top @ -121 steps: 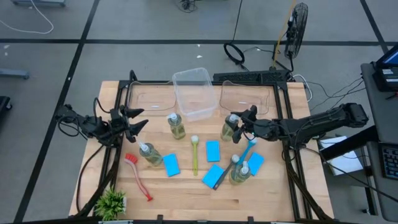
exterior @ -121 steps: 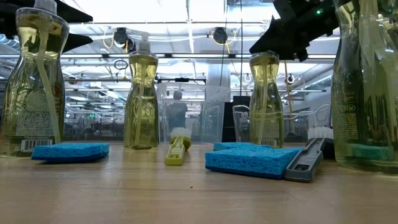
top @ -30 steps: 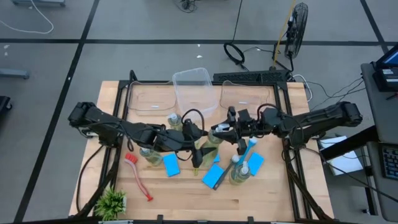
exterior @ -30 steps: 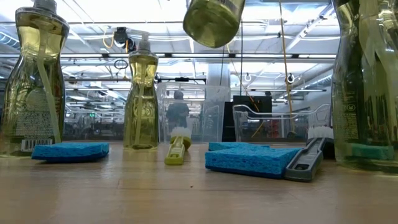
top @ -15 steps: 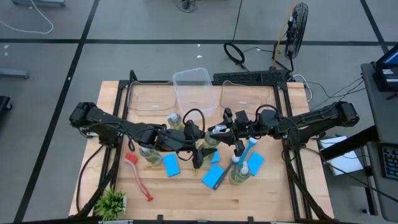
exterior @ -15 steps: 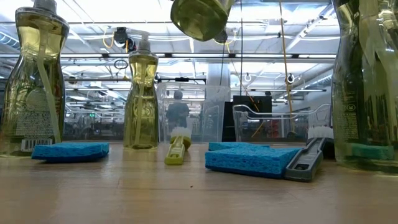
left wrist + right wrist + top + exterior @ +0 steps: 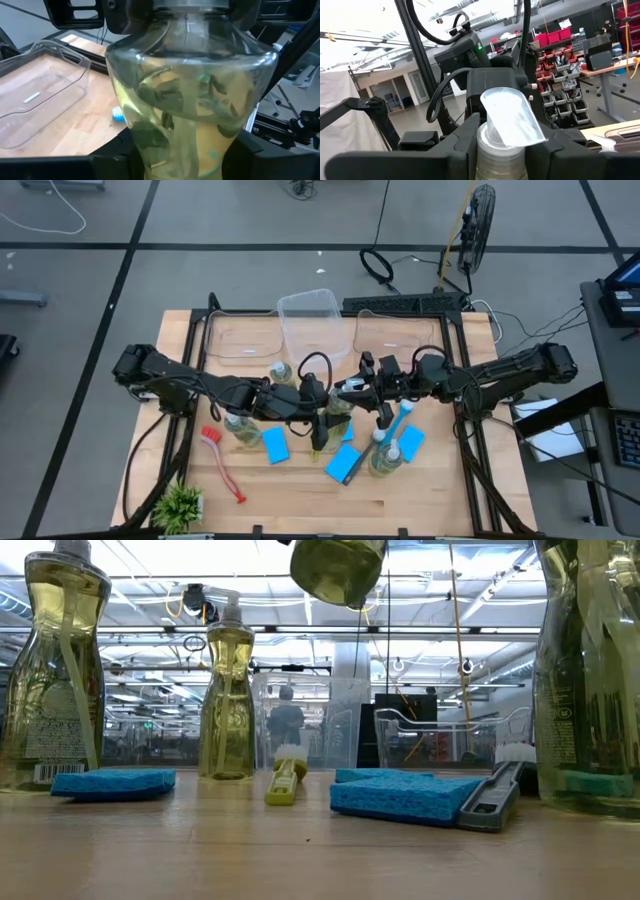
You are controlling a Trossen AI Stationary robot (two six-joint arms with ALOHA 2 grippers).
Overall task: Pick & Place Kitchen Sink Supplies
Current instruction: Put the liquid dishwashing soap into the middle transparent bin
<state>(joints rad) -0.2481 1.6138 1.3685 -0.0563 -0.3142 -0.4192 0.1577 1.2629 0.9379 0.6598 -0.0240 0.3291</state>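
A clear pump bottle point(image 7: 338, 402) of yellow-green liquid hangs in the air over the middle of the table; the low view shows its base point(image 7: 338, 568). My left gripper point(image 7: 327, 410) reaches in from the left and is shut on its body. My right gripper point(image 7: 352, 392) comes from the right, shut on its neck. Three more bottles point(image 7: 240, 428) point(image 7: 281, 373) point(image 7: 385, 456) stand on their bases. Blue sponges point(image 7: 275, 445) point(image 7: 343, 465) point(image 7: 410, 442) lie flat, as do a red brush point(image 7: 222, 466), a yellow-green brush point(image 7: 314, 442) and a blue brush point(image 7: 400, 416). My left gripper has the bottle's narrow waist point(image 7: 150, 157) between its two fingers point(image 7: 102, 165), which come level from the table's left. The bottle fills the view, about upright and clear of the table. My right gripper pinches the bottle's neck point(image 7: 502, 150) just under the pump head point(image 7: 509, 117) between its fingers point(image 7: 455, 147). They come from the table's right and lie across the neck. The body hangs below them.
A deep clear tub point(image 7: 315, 330) stands at the far middle, with a shallow clear tray on either side point(image 7: 240, 335) point(image 7: 400, 330). A small potted plant point(image 7: 180, 505) sits at the near left corner. Bare wood lies along the near edge point(image 7: 420, 510).
The raised bottle has rocked a little between the two grippers: in the low view its base swung toward the picture's left, tipped, then came back. Both arms have moved in to meet at the bottle over the middle of the table.
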